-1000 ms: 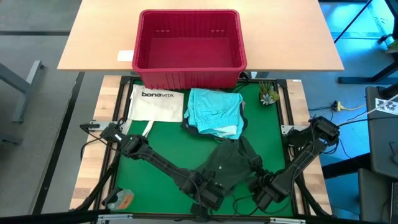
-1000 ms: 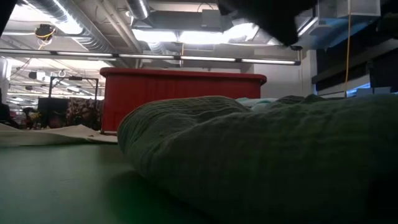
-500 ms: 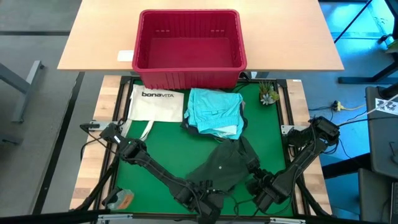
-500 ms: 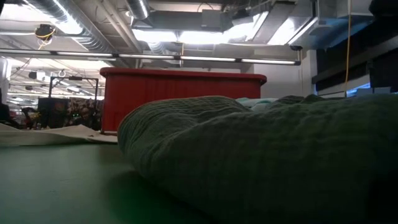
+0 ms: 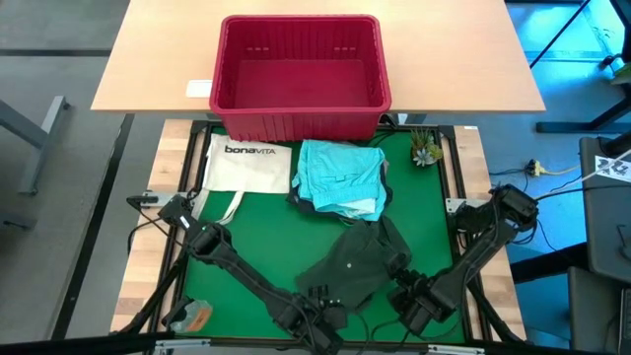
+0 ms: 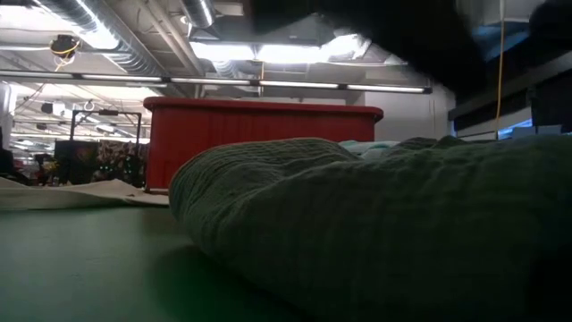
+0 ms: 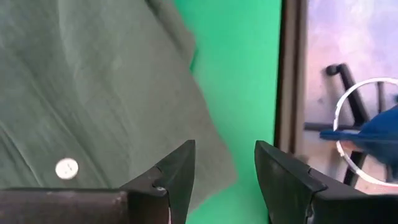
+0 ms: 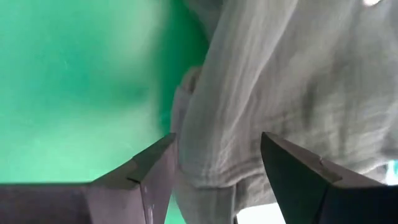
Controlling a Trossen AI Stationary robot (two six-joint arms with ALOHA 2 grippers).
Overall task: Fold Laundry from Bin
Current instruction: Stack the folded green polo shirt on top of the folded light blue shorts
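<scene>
Since a second ago the left claw has slid back from the dark green garment toward the near edge of the surface, at about 6 o'clock, and the right claw has drawn slightly toward 8 o'clock. Everything else lies as it did.

Left claw: released, fingers apart with nothing between them, hovering just off the garment's near hem, where a small pale button shows. Right claw: spread wide, with a fold of the green cloth lying between its fingers; whether it pinches the cloth I cannot tell.

The green garment lies crumpled slightly toward 5 o'clock from the centre of the green mat. A light turquoise garment sits toward 12 o'clock from it, on top of a darker piece whose edge peeks out. At 11 o'clock lies a white tote bag. The red bin stands at 12 o'clock, beyond the mat. A small plant sits at 1 o'clock.
</scene>
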